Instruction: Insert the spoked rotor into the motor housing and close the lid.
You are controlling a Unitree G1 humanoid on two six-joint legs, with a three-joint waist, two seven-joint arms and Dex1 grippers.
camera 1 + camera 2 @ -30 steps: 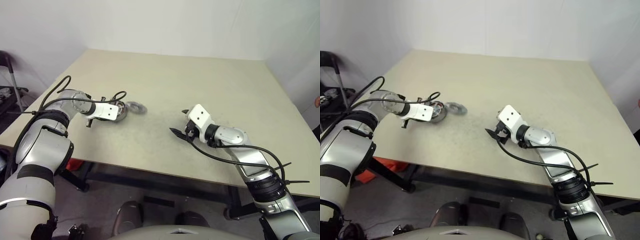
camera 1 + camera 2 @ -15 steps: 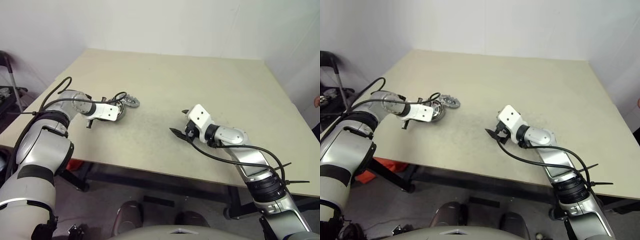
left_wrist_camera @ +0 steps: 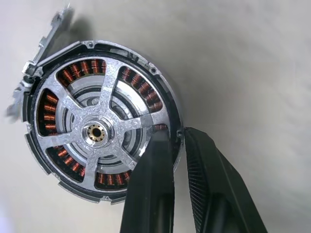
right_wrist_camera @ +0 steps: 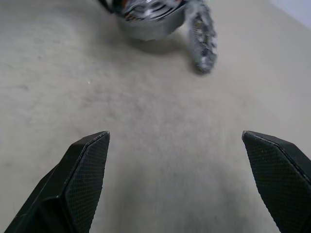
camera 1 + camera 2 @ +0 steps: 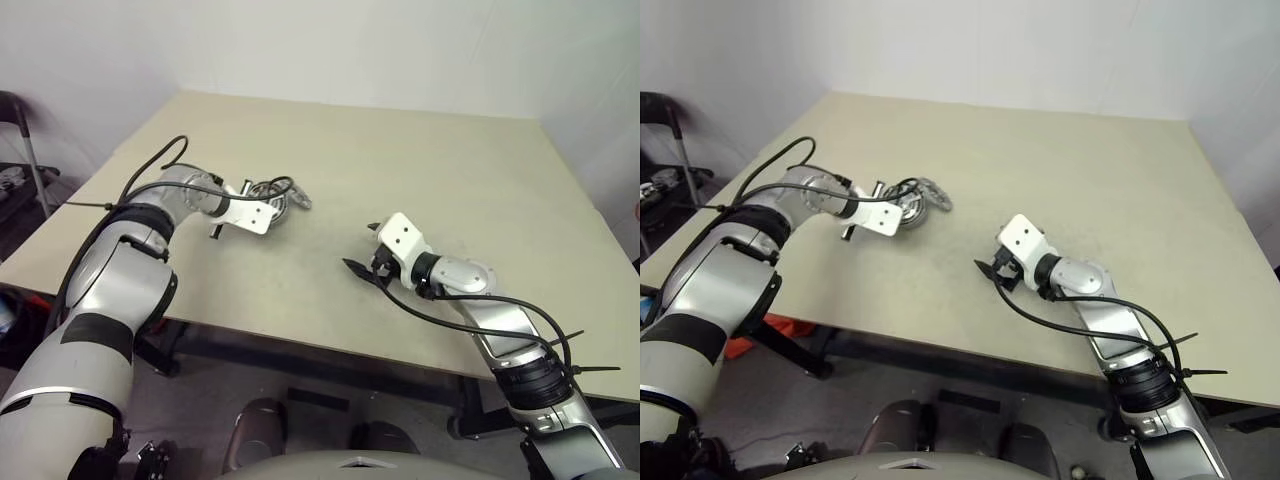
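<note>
While pinched on its rim, the round metal copper-coiled motor housing [image 3: 99, 131] sits in my left gripper [image 3: 177, 141].
My right gripper [image 4: 180, 179], fingers spread wide, stands well apart.

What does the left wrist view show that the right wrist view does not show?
Left wrist view: the copper coils inside the motor housing, and the left hand shut on its rim. Right wrist view: the right hand, open above the table. Both: the housing and the open lid standing on its edge beside it.
</note>
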